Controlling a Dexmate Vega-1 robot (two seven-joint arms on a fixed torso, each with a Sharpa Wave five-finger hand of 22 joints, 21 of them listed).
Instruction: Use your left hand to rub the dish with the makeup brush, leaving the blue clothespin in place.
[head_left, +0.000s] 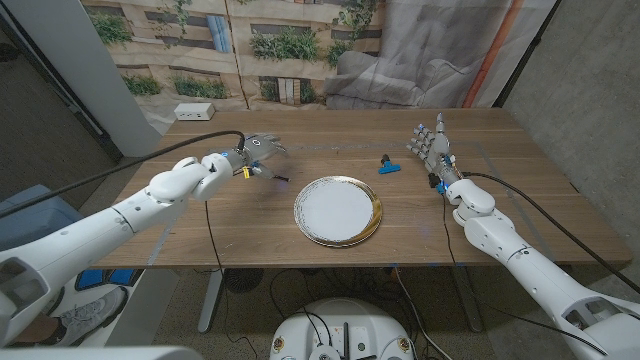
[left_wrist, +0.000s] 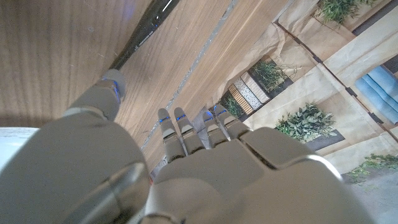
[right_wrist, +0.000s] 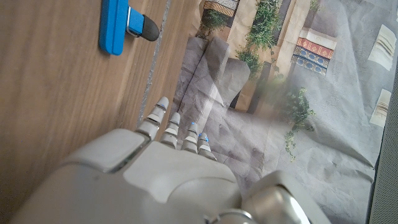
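Nearest the head camera, two white jointed arms are seen reaching in over the brown wooden surface (head_left: 250, 225). A round white dish with a gold rim (head_left: 338, 211) is set near the middle of the surface, toward its near edge, and is touched by neither hand.

A slim dark-handled makeup brush (head_left: 268, 176) is held in the left hand (head_left: 252, 152), off to the left of the dish and apart from it; its tip is pointed toward the dish but is kept short of the rim. In the left wrist view, the brush's dark handle (left_wrist: 144, 34) is seen running across the wood beyond the thumb, with the remaining fingers (left_wrist: 194, 127) held straight and close together. Whether the brush tip is touching the wood cannot be told.

A small blue plastic clothespin with a dark end (head_left: 388, 166) is laid on the surface beyond the dish, to its right, and is separated from the rim. It is also shown in the right wrist view (right_wrist: 122, 25), lying flat on the wood.

The right hand (head_left: 433, 148) is held upright at the right side, near the clothespin but not touching it, with its fingers (right_wrist: 177, 127) extended and nothing grasped.
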